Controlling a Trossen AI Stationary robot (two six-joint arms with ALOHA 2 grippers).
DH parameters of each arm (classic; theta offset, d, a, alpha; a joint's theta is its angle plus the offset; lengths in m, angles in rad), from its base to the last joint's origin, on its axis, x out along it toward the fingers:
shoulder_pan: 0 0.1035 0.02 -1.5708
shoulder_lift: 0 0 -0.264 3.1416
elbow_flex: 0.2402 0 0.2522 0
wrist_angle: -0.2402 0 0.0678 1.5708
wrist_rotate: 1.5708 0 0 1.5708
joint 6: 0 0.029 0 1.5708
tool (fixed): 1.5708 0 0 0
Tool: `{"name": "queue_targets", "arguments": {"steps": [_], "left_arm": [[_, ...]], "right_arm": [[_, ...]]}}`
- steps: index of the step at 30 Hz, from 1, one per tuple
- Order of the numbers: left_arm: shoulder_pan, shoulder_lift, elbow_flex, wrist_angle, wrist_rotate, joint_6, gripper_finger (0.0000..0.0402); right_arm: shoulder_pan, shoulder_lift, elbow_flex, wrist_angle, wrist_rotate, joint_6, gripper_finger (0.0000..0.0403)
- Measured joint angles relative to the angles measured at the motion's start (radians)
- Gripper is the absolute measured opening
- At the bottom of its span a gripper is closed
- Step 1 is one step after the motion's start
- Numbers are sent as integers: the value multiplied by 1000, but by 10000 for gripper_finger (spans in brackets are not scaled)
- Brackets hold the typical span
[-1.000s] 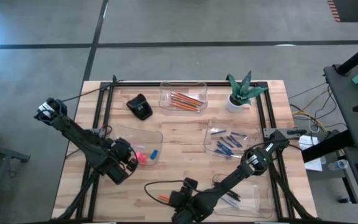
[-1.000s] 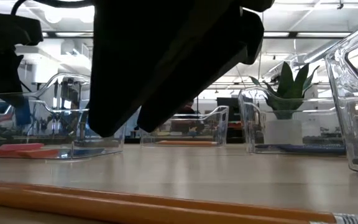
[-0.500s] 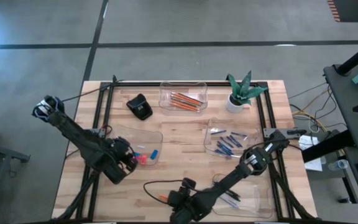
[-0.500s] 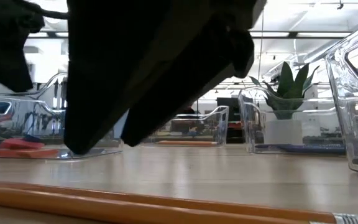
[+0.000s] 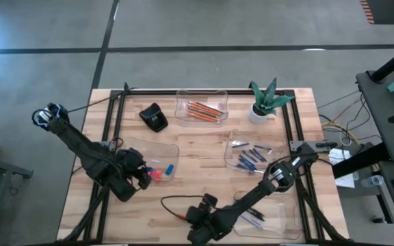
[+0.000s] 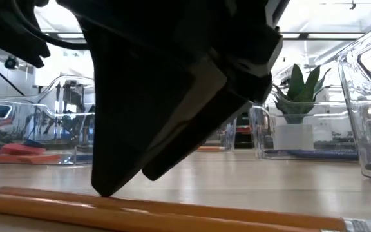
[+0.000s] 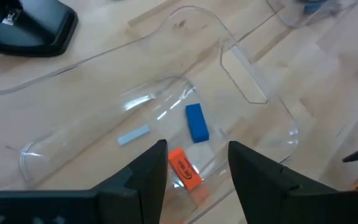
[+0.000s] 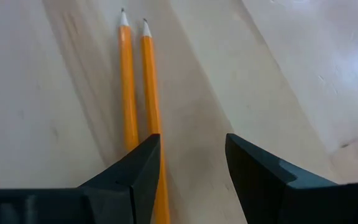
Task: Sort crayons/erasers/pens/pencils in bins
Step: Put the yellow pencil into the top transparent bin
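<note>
Two orange pencils [image 8: 135, 81] lie side by side on the bare wood near the table's front edge [image 6: 172, 212]. My right gripper [image 8: 188, 171] is open and low over their middle part, pointing steeply down, one finger [image 8: 143, 163] over the pencils [image 5: 178, 217]. My left gripper [image 7: 196, 177] is open above the near end of the left bin [image 5: 157, 152]. On that bin's floor lie a pink eraser [image 7: 184, 169], a blue eraser [image 7: 196, 122] and a pale blue one [image 7: 133, 135]. My right gripper has one fingertip [image 6: 103, 188] down at the nearer pencil's side, coming from above at a slant. Whether it touches the pencil I cannot tell. My left gripper touches nothing.
A bin with pencils [image 5: 202, 109] stands at the far edge, a bin with blue sticks [image 5: 254, 156] right of centre, and another bin [image 5: 271, 217] at the front right. A black object [image 5: 154, 117] and a potted plant [image 5: 265, 101] stand at the back.
My right gripper has come down toward the two pencils, still open, until its fingertip reaches the nearer one in the low view. My left gripper has risen a little above the eraser bin.
</note>
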Motion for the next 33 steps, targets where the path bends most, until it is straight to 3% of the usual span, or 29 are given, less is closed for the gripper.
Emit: {"name": "queue_targets", "arguments": {"steps": [7, 16, 33], "left_arm": [[0, 0, 6, -1, -7, 4, 154], [0, 1, 5, -1, -10, 4, 154], [0, 1, 4, -1, -10, 1, 154]], "right_arm": [[0, -3, -29, 28, -1, 10, 176], [-6, -4, 41, -5, 20, -107, 176], [-5, -3, -23, 10, 22, -53, 176]]}}
